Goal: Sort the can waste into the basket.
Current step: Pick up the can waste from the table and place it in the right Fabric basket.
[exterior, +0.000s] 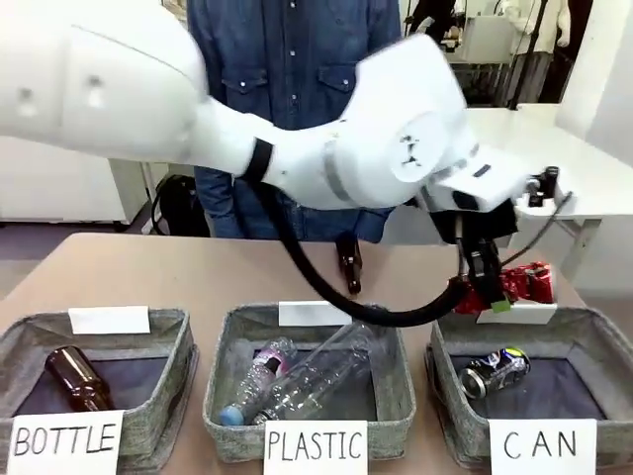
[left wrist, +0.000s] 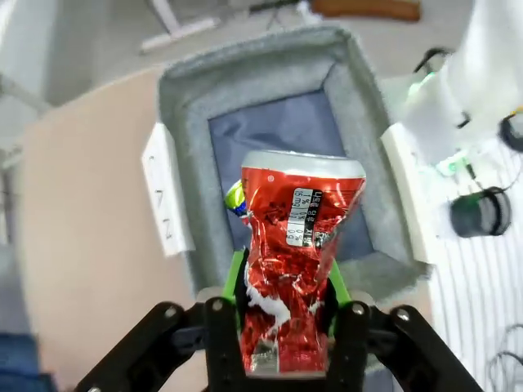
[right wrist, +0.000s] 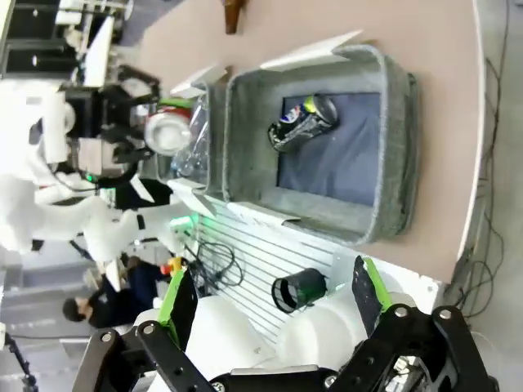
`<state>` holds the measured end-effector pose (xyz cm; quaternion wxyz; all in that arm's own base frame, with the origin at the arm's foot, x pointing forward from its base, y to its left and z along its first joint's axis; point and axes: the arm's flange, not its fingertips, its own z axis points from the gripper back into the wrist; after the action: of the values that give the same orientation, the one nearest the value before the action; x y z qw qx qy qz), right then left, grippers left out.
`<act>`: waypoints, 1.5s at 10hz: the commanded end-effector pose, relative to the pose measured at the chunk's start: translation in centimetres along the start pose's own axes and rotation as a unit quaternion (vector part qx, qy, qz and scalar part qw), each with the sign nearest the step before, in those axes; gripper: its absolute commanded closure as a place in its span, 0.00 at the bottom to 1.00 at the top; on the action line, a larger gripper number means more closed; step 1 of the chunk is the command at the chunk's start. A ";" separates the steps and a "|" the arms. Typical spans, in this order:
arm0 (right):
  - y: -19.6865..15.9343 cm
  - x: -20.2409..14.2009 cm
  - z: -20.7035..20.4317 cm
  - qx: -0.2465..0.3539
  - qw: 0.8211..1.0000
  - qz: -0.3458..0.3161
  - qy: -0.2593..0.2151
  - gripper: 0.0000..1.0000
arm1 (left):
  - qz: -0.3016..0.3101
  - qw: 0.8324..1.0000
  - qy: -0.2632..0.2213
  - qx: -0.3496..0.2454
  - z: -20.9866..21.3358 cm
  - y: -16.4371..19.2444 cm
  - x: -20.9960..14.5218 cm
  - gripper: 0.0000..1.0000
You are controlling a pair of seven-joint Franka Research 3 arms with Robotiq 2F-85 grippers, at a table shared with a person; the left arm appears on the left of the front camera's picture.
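Now the left end effector (left wrist: 286,327) grips the red can (left wrist: 296,245) between its green pads, held above the far rim of the basket (exterior: 584,327) signed "CAN", so the carrying step looks nearly done; the next move likely calls for easing forward over the dark floor and letting go. The can is crumpled, red with white marks, silver top showing. The dark can (exterior: 495,371) already lies inside, while the right end effector (right wrist: 274,298) stands wide and empty.
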<state>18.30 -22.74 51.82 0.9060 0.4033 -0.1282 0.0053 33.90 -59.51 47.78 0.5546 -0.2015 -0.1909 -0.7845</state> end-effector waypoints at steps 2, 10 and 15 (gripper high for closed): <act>2.0 2.4 -1.9 0.007 1.000 0.019 0.023 0.00 | 0.012 0.999 0.042 -0.015 -2.0 2.5 2.2 0.58; 2.0 2.4 -1.9 0.007 1.000 0.019 0.023 0.00 | -0.003 0.998 0.058 -0.025 -2.4 2.0 2.4 0.00; 1.8 2.3 -2.1 0.008 0.999 0.027 0.030 0.00 | 0.004 0.993 0.106 -0.041 0.8 0.7 0.9 0.00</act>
<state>20.77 -20.19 52.34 0.9060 0.4061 -0.1117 0.0432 35.65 -61.91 47.57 0.5575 -0.1661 -0.1153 -0.8052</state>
